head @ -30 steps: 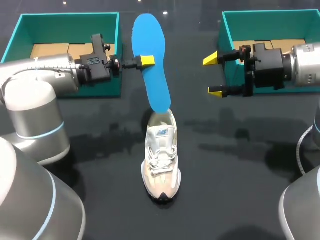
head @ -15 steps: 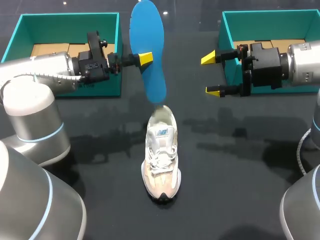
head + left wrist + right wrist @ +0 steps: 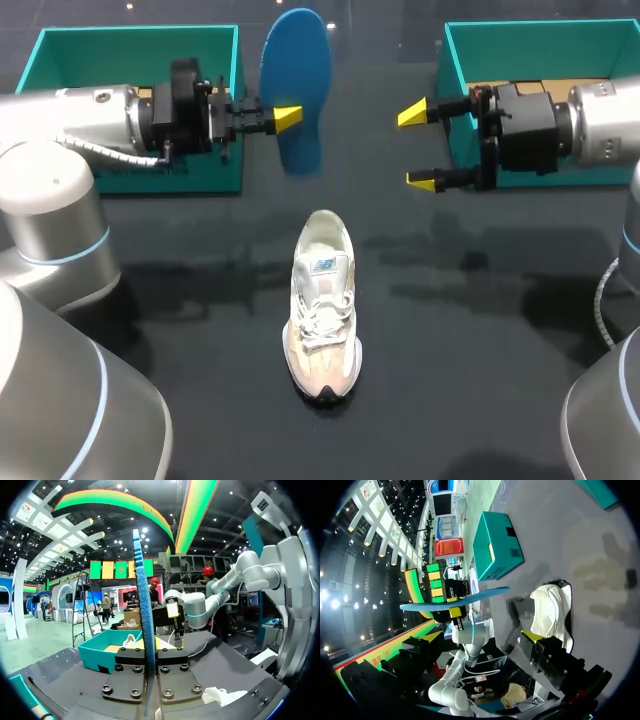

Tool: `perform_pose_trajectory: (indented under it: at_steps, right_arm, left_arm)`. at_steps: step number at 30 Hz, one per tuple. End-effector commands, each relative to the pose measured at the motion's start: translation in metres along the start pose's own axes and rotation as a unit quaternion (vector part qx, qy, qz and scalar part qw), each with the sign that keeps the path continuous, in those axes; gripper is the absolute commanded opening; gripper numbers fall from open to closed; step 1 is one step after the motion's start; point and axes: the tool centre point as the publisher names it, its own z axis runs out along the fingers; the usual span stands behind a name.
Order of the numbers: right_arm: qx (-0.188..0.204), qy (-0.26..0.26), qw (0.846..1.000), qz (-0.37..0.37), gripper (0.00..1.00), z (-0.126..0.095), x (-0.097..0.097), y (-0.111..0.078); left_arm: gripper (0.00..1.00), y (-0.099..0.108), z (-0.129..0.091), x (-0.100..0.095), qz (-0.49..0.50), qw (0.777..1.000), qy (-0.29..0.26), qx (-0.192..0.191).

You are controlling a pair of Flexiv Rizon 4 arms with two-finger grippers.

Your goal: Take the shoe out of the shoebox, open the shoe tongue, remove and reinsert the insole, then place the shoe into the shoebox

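The dark surface (image 3: 480,330) carries everything. The left arm (image 3: 90,120) comes in from the left at the far side, and the right arm (image 3: 600,125) from the right. A teal left shoebox (image 3: 135,32) stands at the far left and a teal right shoebox (image 3: 540,30) at the far right, each with brown card inside. The pale shoe (image 3: 323,300) sits upright mid-surface, toe near and heel far. The blue insole (image 3: 297,60) hangs in the air beyond the heel, between the boxes and clear of the shoe. The left pincer (image 3: 288,118) is clamped on its edge. The right pincer (image 3: 418,147) is spread wide, holding nothing, pointing towards the insole.
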Motion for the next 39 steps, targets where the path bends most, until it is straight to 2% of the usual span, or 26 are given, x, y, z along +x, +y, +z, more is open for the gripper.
perform_pose_trajectory:
  at_steps: [1, 4, 9, 17, 22, 39]
  right_arm:
    - [0.005, 0.002, 1.0, 0.003, 1.0, 0.004, 0.001, 0.003]
    - [0.008, 0.002, 1.0, 0.004, 1.0, 0.004, 0.001, 0.003]
    - [0.011, 0.002, 1.0, 0.006, 1.0, 0.006, 0.003, 0.002]
    - [0.014, 0.005, 1.0, 0.009, 1.0, 0.008, 0.004, 0.001]
    - [0.016, 0.01, 1.0, 0.012, 1.0, 0.009, 0.004, -0.001]
    - [0.016, 0.01, 1.0, 0.012, 1.0, 0.009, 0.004, -0.001]
  left_arm:
    - [0.0, 0.007, -0.005, -0.001, 0.069, 0.997, 0.031, 0.001]
    - [0.0, 0.008, -0.004, 0.002, 0.102, 0.994, 0.028, 0.003]
    - [0.0, 0.013, -0.002, 0.003, 0.17, 0.985, 0.02, -0.016]
    - [0.0, 0.016, 0.0, 0.013, 0.275, 0.961, 0.011, -0.006]
    - [0.0, 0.02, 0.002, 0.011, 0.329, 0.943, -0.015, -0.04]
    - [0.0, 0.02, 0.002, 0.01, 0.335, 0.941, -0.017, -0.044]
